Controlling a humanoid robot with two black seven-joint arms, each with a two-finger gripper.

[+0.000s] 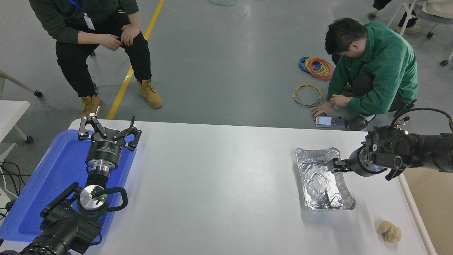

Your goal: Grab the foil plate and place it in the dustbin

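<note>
The foil plate [322,180] lies on the white table at the right, long side pointing away from me. My right gripper [333,165] comes in from the right edge and its fingers are closed together on the plate's right rim near the far corner. The plate still looks flat on the table. The dustbin [435,205] shows only as a beige-tan inside with an off-white rim, just past the table's right edge. My left gripper [108,132] is parked open and empty over the blue tray at the lower left.
A flat blue tray [53,177] sits at the table's left. A small tan paper ball [389,232] lies near the front right corner. One person sits beyond the far left [102,32]; another crouches on the floor at the far right [375,67].
</note>
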